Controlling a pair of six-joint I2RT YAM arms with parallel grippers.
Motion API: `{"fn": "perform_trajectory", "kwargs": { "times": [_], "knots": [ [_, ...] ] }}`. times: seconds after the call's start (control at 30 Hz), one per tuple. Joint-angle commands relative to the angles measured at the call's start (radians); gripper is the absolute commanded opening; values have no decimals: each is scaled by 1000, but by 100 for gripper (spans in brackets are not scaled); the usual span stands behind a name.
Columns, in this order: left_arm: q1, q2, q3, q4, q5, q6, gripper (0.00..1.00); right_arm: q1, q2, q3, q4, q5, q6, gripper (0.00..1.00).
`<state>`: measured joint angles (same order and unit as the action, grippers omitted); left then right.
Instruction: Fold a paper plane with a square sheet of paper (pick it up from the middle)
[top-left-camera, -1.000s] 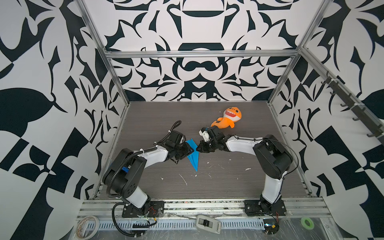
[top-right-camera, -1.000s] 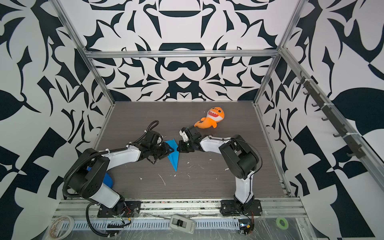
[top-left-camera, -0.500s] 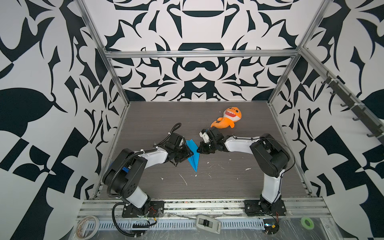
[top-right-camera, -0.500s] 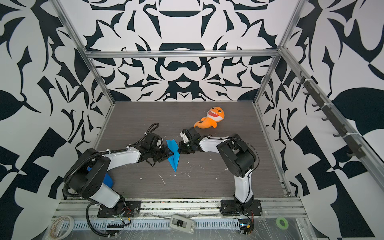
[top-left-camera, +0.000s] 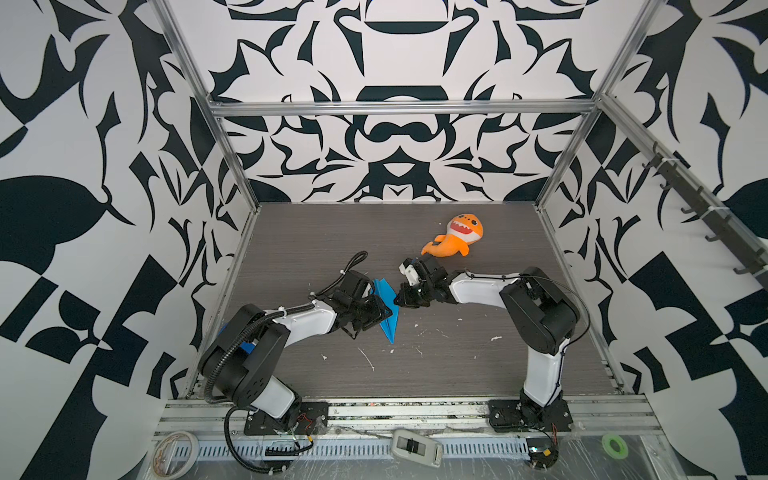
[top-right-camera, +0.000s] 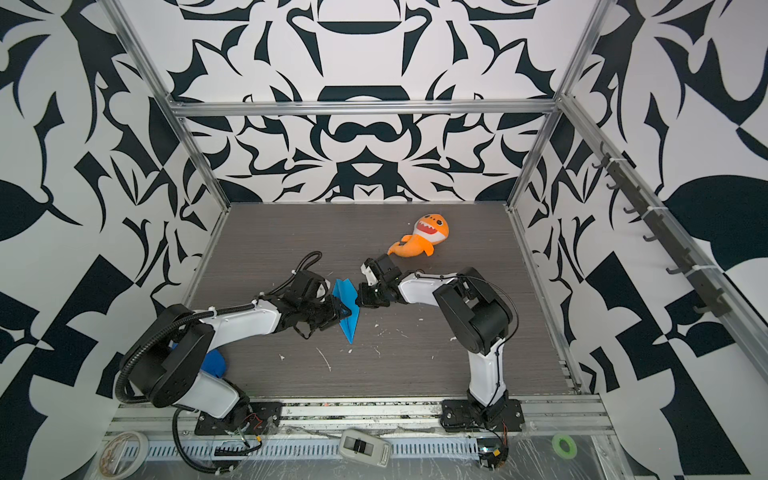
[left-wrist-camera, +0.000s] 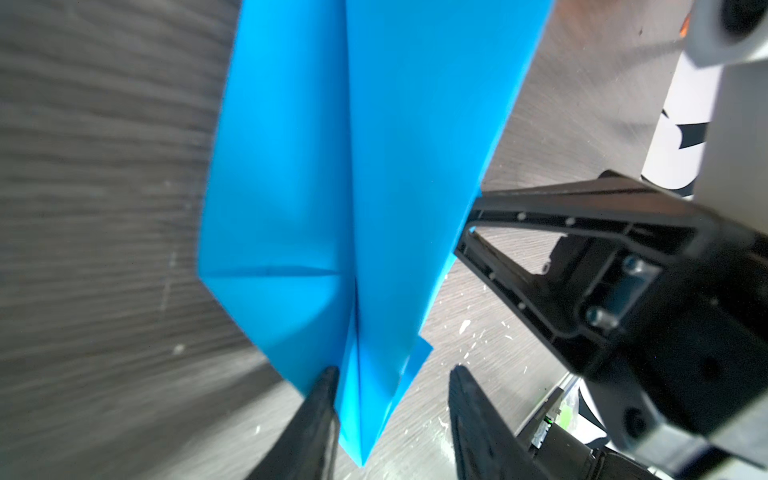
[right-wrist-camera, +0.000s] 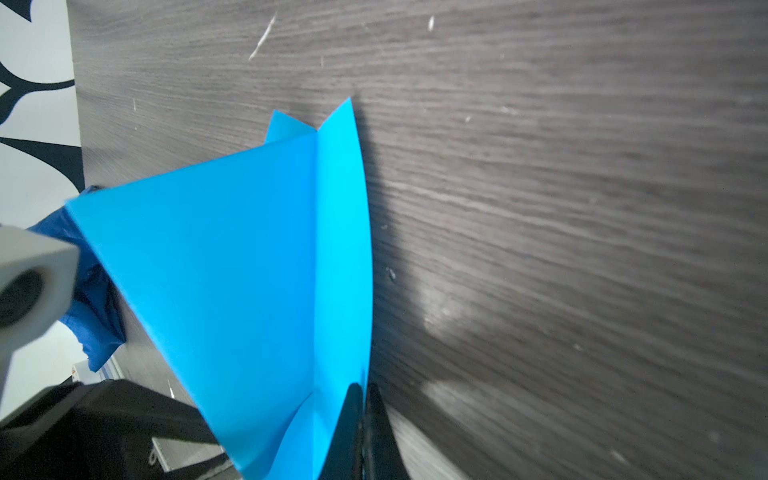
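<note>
Looking at the bright blue paper plane (top-left-camera: 384, 294) roughly mid-tabletop (top-left-camera: 457, 374), sandwiched between the two arms in both top views. Already folded into a narrow dart with a centre crease, nose aimed at the near edge and notched tail toward the back wall. Pinched along one long edge by the right gripper (right-wrist-camera: 363, 395), both black fingers pressed tight together on the paper in the right wrist view, so definitely clamped onto the plane. Same story from above, with the right gripper (top-left-camera: 397, 301) touching the plane's right side. Not so for the left gripper (left-wrist-camera: 390, 374): spread apart around the nose end, one fingertip (left-wrist-camera: 320, 407) right against the paper and the other fingertip (left-wrist-camera: 465, 399) clear of it with bare woodgrain in between, so loose and not squeezing anything. Comes in from the plane's left side, going by the left gripper (top-right-camera: 343, 311) in a top view. Can't tell whether the nose touches the tabletop or hangs just above it. Also spotting an orange shark plush (top-left-camera: 455, 241) lying toward the back, behind the right gripper and apart from the plane. Plus a dark blue object (top-right-camera: 216, 363) tucked beside the left arm's base, and little white scraps (top-left-camera: 368, 359) scattered over the tabletop in front of the plane.
</note>
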<state>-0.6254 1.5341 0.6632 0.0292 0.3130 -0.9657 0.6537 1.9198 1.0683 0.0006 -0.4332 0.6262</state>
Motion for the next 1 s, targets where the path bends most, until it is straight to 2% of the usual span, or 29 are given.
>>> {"fn": "perform_trajectory", "kwargs": {
  "times": [0.0, 0.23, 0.67, 0.97],
  "knots": [
    [-13, -8, 16, -35, -38, -8, 46, -5, -14, 3, 12, 2, 9, 6],
    [-44, 25, 72, -114, -110, -5, 45, -5, -35, -15, 40, -29, 14, 6],
    [-95, 77, 193, -302, -267, 4, 35, -5, -60, -40, 79, -59, 27, 10],
    [-115, 98, 237, -372, -314, 20, 32, -5, -73, -44, 98, -79, 33, 14]
  ]
}}
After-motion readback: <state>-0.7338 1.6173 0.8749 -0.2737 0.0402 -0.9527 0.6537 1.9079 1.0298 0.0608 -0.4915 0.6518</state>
